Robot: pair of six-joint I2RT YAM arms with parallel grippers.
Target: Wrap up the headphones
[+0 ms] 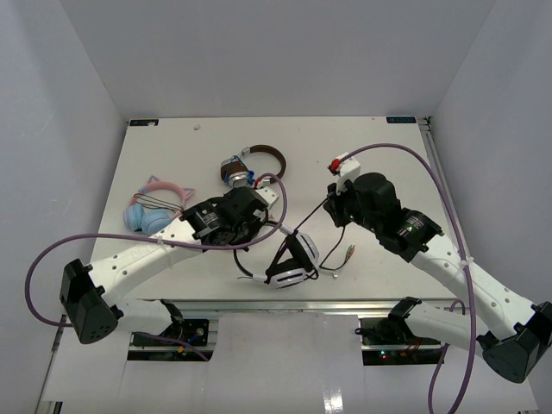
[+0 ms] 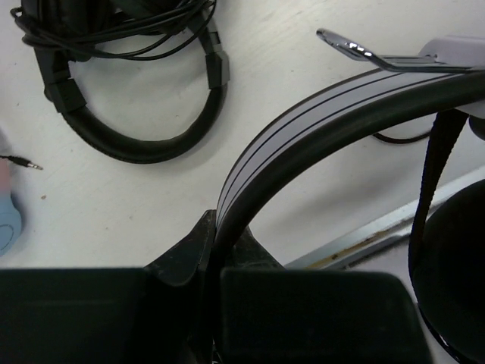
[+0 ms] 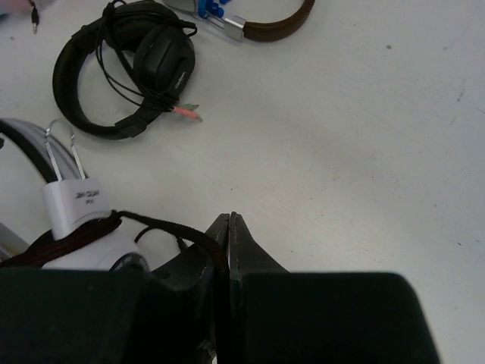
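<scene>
left pincer (image 2: pixel 220 235) clamped tight on the edge of the white headband (image 2: pixel 303 121) of the headphones (image 1: pixel 293 259), which sit at the near middle of the surface (image 1: pixel 362 142), between the tips of the two arms and close to its near edge. in the left wrist view the band arcs up and to the right out of the closed jaws, with one black ear pad (image 2: pixel 455 280) at the right of that view. right pincer (image 3: pixel 229 221) closed on the thin black cable (image 3: pixel 159 222), which runs from the white ear-cup housing into the seam between the pressed-together fingers. from above, that cable draws a straight line from the right arm's tip down to the headphones. two coloured plugs (image 1: pixel 347 254) lie on the surface just right of the headphones. an all-black headphones set (image 3: pixel 163 61), its own cord bundled over it, lies to the left, beneath the left arm. a brown-banded headphones set (image 1: pixel 233 168) rests farther back, near the middle. a pink-and-blue headphones set (image 1: pixel 155 214) lies at the far left.
</scene>
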